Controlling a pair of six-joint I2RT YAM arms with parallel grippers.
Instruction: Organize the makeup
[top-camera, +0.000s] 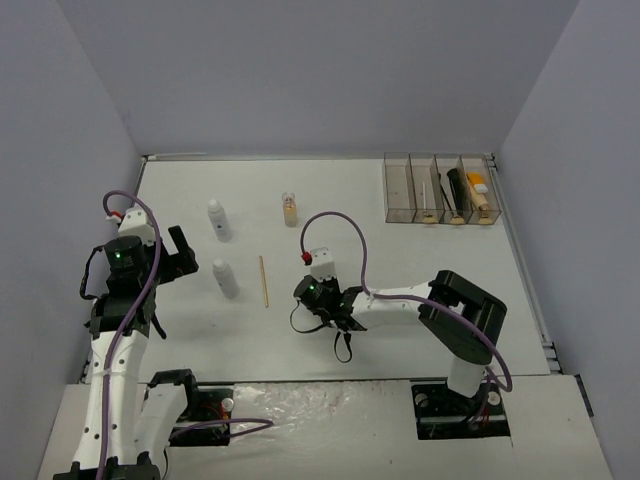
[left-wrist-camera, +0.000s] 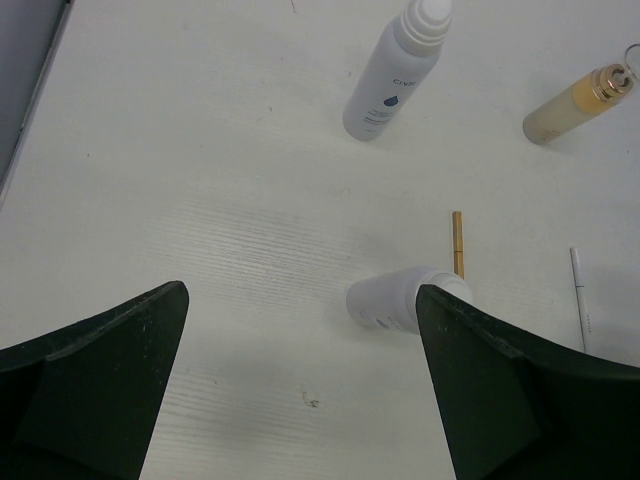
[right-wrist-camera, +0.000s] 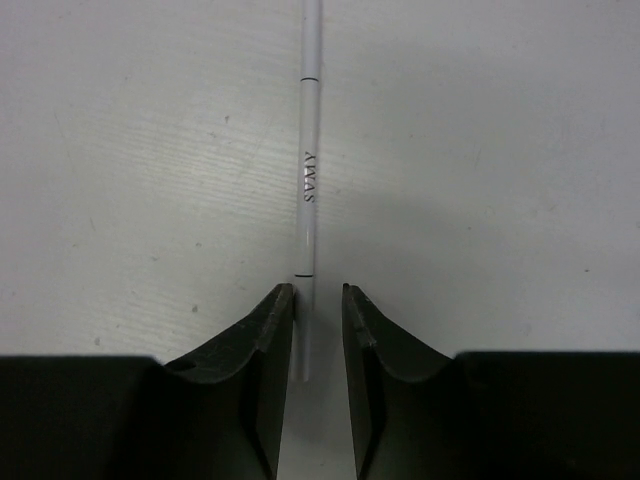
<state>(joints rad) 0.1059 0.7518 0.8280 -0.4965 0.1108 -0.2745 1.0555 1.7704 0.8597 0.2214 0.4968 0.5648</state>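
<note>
- Top external view, far left: the left jaws hang spread wide above the matte white surface (top-camera: 200, 330), grasping nothing. The left wrist view agrees.
- Just right of them are a far white plastic bottle (top-camera: 218, 221) and a near white plastic bottle (top-camera: 226, 278). Both are smooth cylinders with rounded caps, and they stand apart.
- A thin gold-tan pencil (top-camera: 264, 281) lies flat beside the near bottle. Beyond it is a small glass bottle of tan liquid (top-camera: 290, 208) with a metallic collar.
- Centre: the right jaws are down at the surface, narrowed around a thin white pencil (right-wrist-camera: 308, 180). It is a glossy shaft with black lettering and ring marks.
- One finger looks to be against the shaft and a sliver of surface shows on the other side. It is not clenched. The pencil lies flat.
- Judgement: the step is picking up this pencil. A slick, narrow rod may roll, so centre it and clamp fully before lifting. The grip sits near one end, so lift slowly because it may pivot.
- Far right: a clear smoky four-compartment box (top-camera: 398, 190) sits well apart from the pencil. It holds a black item (top-camera: 455, 188) and an orange-topped one (top-camera: 478, 182). Lower the pencil in lengthwise.
</note>
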